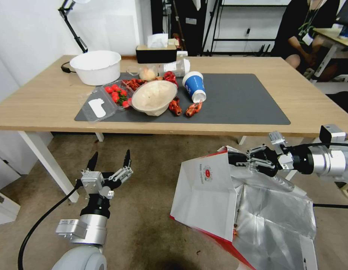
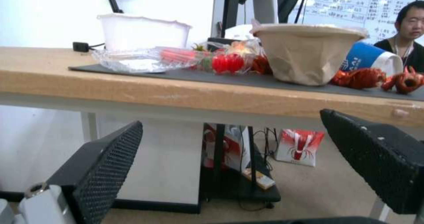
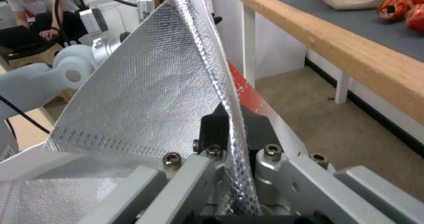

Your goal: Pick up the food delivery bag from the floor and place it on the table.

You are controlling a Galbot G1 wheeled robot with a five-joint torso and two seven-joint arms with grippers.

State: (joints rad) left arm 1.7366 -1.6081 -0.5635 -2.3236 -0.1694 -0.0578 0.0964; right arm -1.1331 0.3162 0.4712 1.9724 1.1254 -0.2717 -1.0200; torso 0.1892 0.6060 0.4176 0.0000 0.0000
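Left gripper (image 1: 110, 157) hovers high over the floor (image 1: 151, 180), in front of the table (image 1: 38, 105) edge, fingers spread wide with nothing between them (the left wrist view shows both black pads (image 2: 104, 171) well apart, table edge beyond). On the table, from the left: a white tub (image 1: 95, 66), a clear tray (image 1: 95, 107) with its lid open and red fruit inside, a tan paper bowl (image 1: 154, 97) tipped on its side, red crayfish (image 1: 175, 107) beside it, a blue cup (image 1: 194, 87) lying over, and a black tissue box (image 1: 155, 54) behind.

Further right, the bag (image 1: 207, 191) sits below and in front of the table, tilted, mouth open, silver foil lining crinkled, red side along the lower edge. Cannot tell if its base touches the floor.

Right gripper (image 1: 239, 159) is at the bag's top rim, jaws closed on the rim; the right wrist view shows the foil wall (image 3: 145, 94) pinched between the fingers (image 3: 212, 134).
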